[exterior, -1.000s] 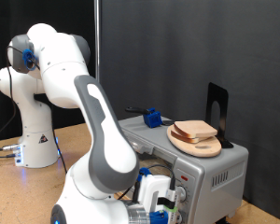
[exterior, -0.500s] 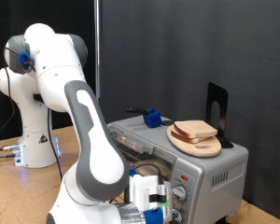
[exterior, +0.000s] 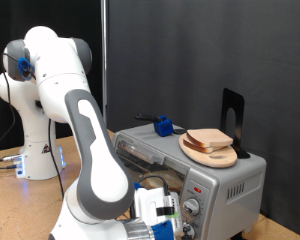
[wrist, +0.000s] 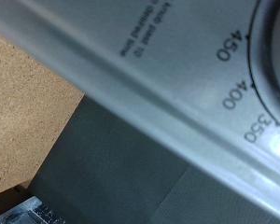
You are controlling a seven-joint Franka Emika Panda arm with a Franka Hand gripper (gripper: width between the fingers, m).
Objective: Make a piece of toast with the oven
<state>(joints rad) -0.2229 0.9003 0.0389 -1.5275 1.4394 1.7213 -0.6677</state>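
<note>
The silver-grey oven (exterior: 235, 185) stands at the exterior view's lower right, its glass front and knobs (exterior: 193, 207) facing lower left. Two slices of toast (exterior: 210, 137) lie stacked on a round wooden plate (exterior: 218, 155) on top of the oven. My gripper (exterior: 164, 213) hangs low in front of the oven's control panel, close to the knobs. The wrist view is filled by the oven's front panel (wrist: 168, 103) at very close range, with printed 450, 400 and 350 marks and the edge of a dial (wrist: 275, 51). No fingers show clearly there, and nothing shows between them.
A black-handled object (exterior: 163, 127) with a blue block on it and a black upright bracket (exterior: 233, 115) sit on the oven top. The robot base (exterior: 38, 150) stands at the left on a wooden table (wrist: 23, 103). A black curtain backs the scene.
My arm's elbow has swung left and the gripper has turned in place at the oven's front. The toast and plate have not moved.
</note>
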